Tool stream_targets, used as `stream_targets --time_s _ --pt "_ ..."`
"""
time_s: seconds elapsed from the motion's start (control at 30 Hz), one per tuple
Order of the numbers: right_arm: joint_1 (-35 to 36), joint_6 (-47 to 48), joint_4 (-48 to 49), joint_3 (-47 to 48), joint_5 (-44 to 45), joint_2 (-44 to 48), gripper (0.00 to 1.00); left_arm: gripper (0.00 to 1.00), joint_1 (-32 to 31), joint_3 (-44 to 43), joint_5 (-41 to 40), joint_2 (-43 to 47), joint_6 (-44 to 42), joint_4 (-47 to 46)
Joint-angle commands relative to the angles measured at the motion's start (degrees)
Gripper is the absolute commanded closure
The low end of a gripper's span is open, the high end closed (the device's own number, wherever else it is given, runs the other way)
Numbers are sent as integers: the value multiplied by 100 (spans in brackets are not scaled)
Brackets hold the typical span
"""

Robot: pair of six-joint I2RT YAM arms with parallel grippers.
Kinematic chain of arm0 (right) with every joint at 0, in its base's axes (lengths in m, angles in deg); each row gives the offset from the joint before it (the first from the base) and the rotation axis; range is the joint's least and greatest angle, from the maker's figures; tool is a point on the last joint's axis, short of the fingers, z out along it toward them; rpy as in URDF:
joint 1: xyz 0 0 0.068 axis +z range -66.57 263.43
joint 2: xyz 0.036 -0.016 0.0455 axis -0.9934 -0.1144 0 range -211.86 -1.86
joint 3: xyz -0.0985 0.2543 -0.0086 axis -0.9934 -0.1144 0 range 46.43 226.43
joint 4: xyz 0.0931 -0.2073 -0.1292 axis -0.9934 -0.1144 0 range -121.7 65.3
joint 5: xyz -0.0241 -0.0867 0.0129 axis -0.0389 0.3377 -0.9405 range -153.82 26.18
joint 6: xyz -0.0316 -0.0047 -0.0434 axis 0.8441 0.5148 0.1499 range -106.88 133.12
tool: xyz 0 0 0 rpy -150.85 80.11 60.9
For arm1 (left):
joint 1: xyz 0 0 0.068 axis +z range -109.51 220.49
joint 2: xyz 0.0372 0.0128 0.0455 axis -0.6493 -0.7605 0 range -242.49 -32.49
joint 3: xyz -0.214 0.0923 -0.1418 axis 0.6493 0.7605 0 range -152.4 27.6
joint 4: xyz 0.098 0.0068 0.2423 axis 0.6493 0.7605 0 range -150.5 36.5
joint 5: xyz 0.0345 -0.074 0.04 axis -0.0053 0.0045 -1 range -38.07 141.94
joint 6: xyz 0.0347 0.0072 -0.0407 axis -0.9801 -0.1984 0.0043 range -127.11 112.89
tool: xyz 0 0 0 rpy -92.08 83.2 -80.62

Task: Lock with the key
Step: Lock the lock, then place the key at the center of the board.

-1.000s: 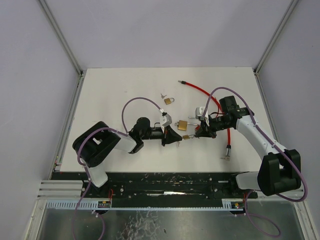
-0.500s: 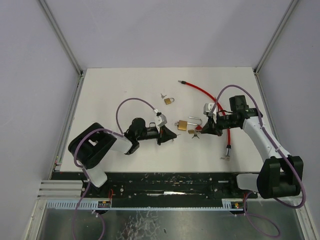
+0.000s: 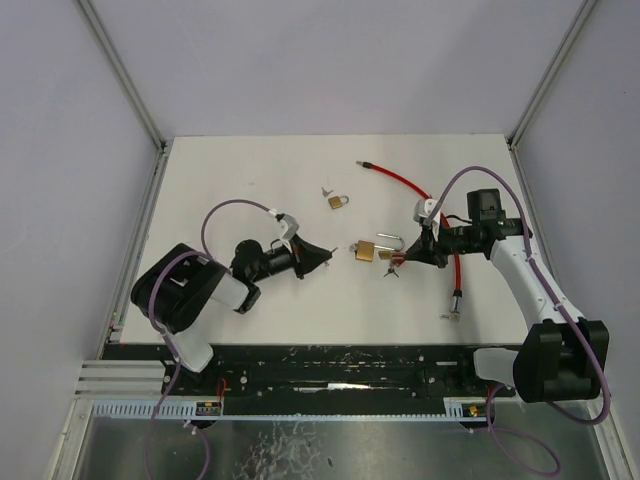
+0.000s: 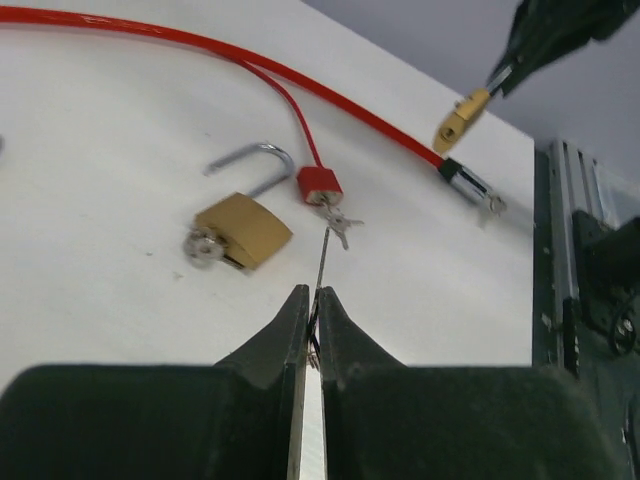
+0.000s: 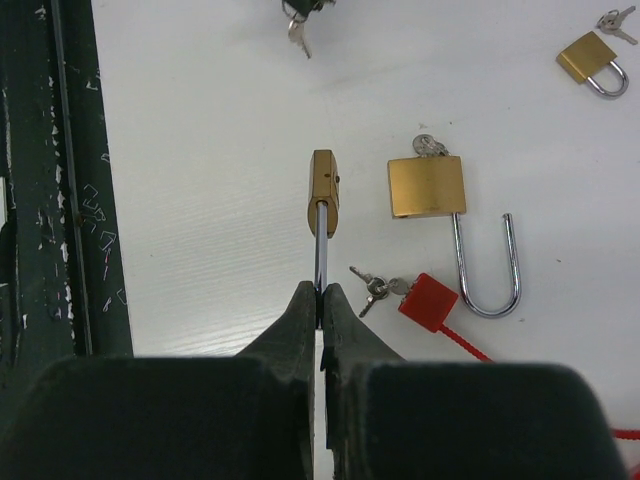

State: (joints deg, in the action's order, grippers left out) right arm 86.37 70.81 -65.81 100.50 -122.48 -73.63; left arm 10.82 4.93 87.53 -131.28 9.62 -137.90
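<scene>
In the left wrist view my left gripper (image 4: 312,298) is shut on a thin key (image 4: 322,262) that pokes out edge-on from the fingertips. My right gripper (image 5: 321,290) is shut on the steel shackle of a small brass padlock (image 5: 323,190), held out in front of it above the table. From above, the left gripper (image 3: 322,254) and the right gripper (image 3: 403,259) face each other, well apart. Between them a larger brass padlock (image 3: 365,250) lies flat with its shackle open and a key in its base.
A red cable (image 3: 408,186) curves across the right of the table, ending in a black and silver lock. Another small shut padlock (image 3: 338,201) with keys lies farther back. Metal rails run along the near edge (image 3: 330,362).
The grippers were nearly meeting over the middle; both have drawn back. The left arm has moved left with the key, the right arm right with the small padlock.
</scene>
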Motion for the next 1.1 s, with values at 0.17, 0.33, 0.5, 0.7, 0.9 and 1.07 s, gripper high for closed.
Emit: stream_targets --time_s 0.17,0.33,0.5,0.7,0.9,1.07 --pt "-39 -453 463 -91 -349 162 100 99 814 106 -905 -399 1898 -1159" --pt "-40 -565 626 -181 -389 142 100 99 1289 -240 -1891 -472 2749 56" --pt "-39 -655 692 -188 -402 33 100 100 1615 -1810 -2923 -715 3052 3098" --pt "-41 -759 814 -244 -377 56 100 100 1633 -3533 -4197 -1465 3400 6160" --pt "-40 -777 830 -242 -329 1 100 99 1673 -4379 -4973 -1769 3492 7187" --pt "-41 -792 848 -247 -274 -75 100 85 1797 -4263 -5143 -1670 3588 7288"
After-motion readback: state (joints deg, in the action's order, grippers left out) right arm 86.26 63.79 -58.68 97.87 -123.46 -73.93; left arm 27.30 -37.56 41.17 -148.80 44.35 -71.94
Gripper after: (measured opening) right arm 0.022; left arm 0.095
